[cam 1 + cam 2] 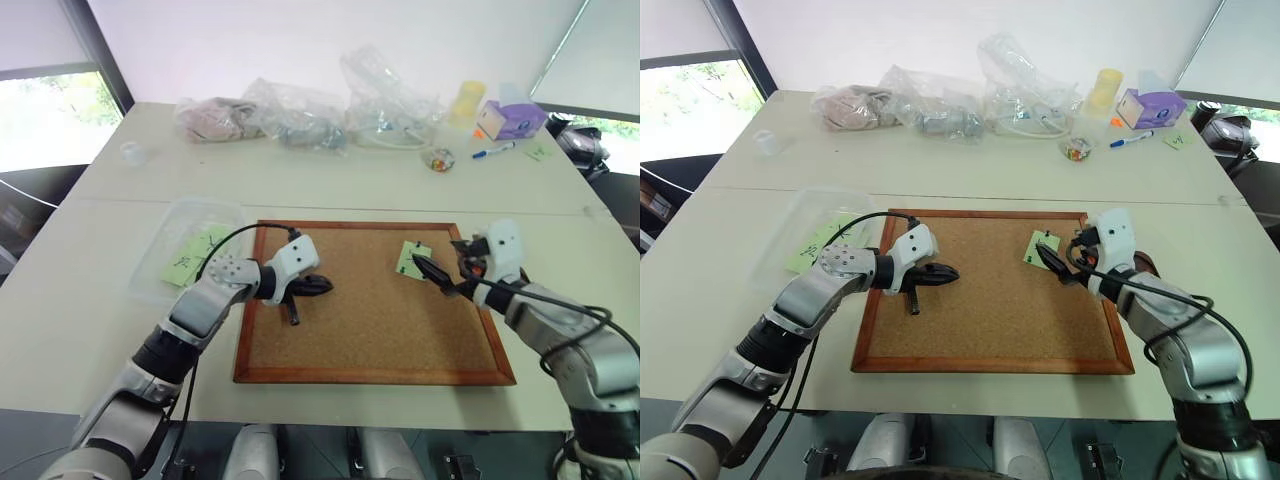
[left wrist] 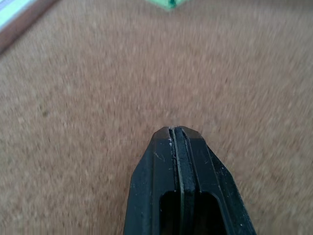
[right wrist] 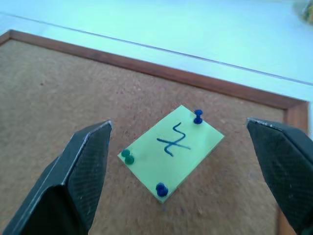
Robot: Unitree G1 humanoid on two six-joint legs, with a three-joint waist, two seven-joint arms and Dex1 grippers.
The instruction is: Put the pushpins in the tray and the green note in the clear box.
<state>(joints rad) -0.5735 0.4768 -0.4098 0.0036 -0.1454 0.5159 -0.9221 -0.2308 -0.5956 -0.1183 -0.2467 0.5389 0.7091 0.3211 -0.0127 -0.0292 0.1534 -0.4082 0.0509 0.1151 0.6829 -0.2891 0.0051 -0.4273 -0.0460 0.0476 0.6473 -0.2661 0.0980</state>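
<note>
The green note (image 3: 171, 152), marked with a "2"-like scribble, lies on the cork board (image 1: 370, 330) near its far right corner. Three pushpins hold it: a blue one (image 3: 197, 116), a green one (image 3: 128, 156) and another blue one (image 3: 162, 189). My right gripper (image 1: 438, 258) is open just short of the note, with its fingers spread wider than the note. My left gripper (image 1: 322, 287) is shut with nothing in it, low over the left part of the board. The clear box (image 1: 150, 262) lies left of the board with pale-green notes inside. A dark-brown tray edge (image 1: 1145, 264) peeks out behind my right wrist.
Wrinkly clear plastic bags (image 1: 300, 115) line the table's far side. A yellow cup (image 1: 467, 100), a purple box (image 1: 510, 120), a marker (image 1: 493, 151), a small dish of coloured pins (image 1: 438, 158) and another green note (image 1: 538, 152) are at the far right. A tiny clear cup (image 1: 132, 150) stands far left.
</note>
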